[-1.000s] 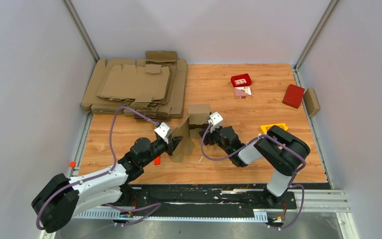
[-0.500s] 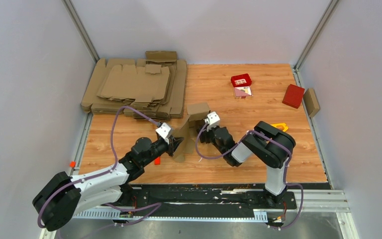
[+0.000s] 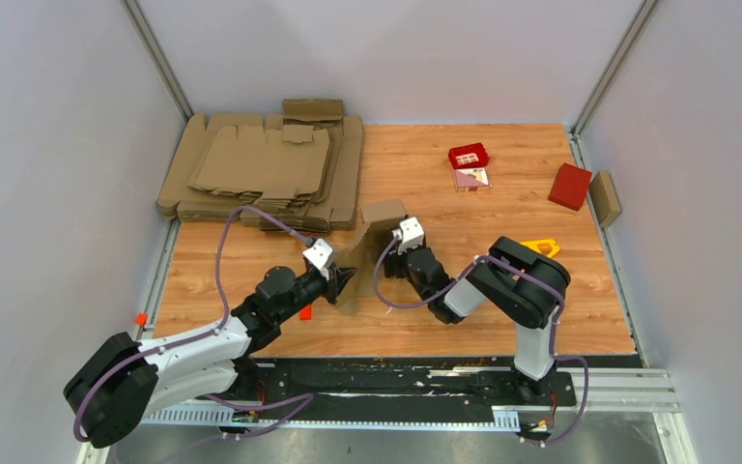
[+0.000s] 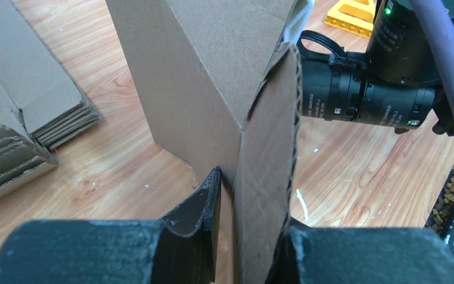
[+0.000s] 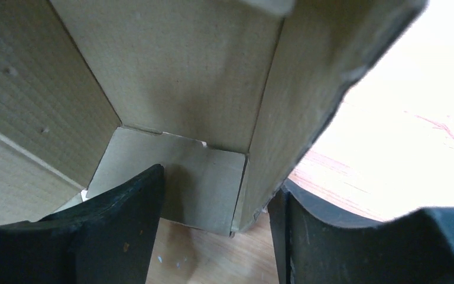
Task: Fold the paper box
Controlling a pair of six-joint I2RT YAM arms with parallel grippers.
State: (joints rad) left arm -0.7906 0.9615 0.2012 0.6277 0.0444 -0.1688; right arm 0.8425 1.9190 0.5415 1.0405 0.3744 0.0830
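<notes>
The paper box [image 3: 372, 240] is a brown cardboard piece standing half-formed on the table between my two grippers. My left gripper [image 3: 344, 280] is shut on its near flap; in the left wrist view [image 4: 251, 207] the flap [image 4: 266, 165] stands edge-on between the fingers, with the box body [image 4: 201, 71] behind it. My right gripper [image 3: 393, 253] is open at the box's right side. In the right wrist view [image 5: 219, 231] its fingers straddle one wall of the box [image 5: 177, 77], the left finger inside and the right finger outside.
A pile of flat cardboard blanks [image 3: 266, 169] fills the back left. Two small red boxes [image 3: 469, 155] [image 3: 570, 186], a card, a yellow piece [image 3: 544, 246] and a brown block [image 3: 605, 198] lie at the right. A small red bit [image 3: 305, 311] lies under my left arm.
My right arm has moved slightly left and its gripper has opened wider. The box stands much as before. My left gripper has kept its hold.
</notes>
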